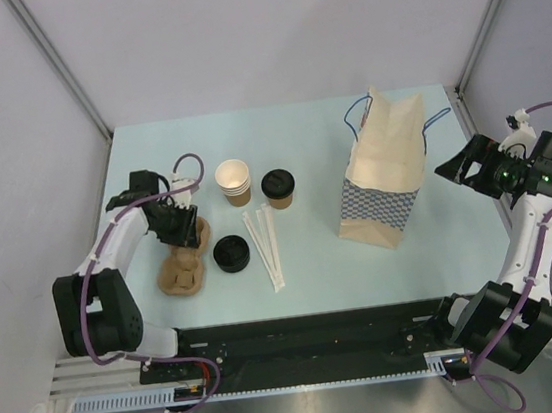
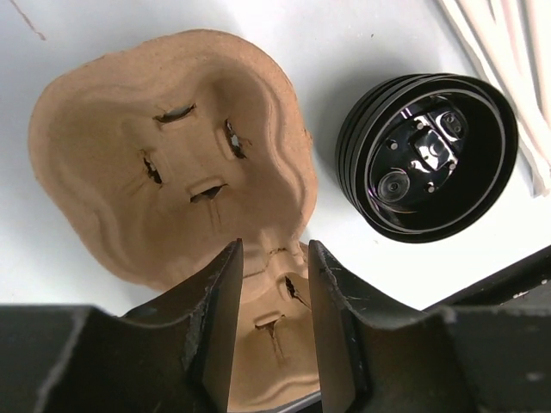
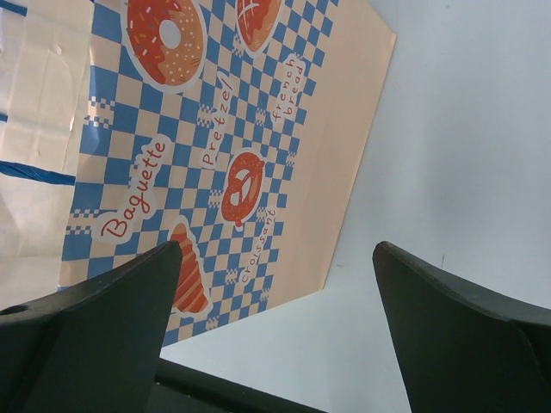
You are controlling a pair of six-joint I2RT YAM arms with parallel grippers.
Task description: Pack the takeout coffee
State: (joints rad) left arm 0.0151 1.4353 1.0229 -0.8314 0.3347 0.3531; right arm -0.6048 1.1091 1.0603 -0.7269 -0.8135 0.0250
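The takeout coffee (image 1: 278,188), a tan cup with a black lid, stands upright mid-table, left of the paper bag (image 1: 382,168). It does not show in either wrist view. My left gripper (image 1: 182,224) hangs low over the far end of a tan pulp cup carrier (image 1: 183,268). In the left wrist view its jaws (image 2: 272,258) stand narrowly apart over one well of the carrier (image 2: 172,146), pinching nothing. My right gripper (image 1: 456,169) is wide open and empty, right of the bag. In the right wrist view the gripper (image 3: 277,247) faces the bag's checked side (image 3: 215,129).
A stack of lidless tan cups (image 1: 235,181) stands left of the coffee. A stack of loose black lids (image 1: 230,253) lies right of the carrier, also in the left wrist view (image 2: 428,155). White wrapped straws (image 1: 263,238) lie between the lids and the bag.
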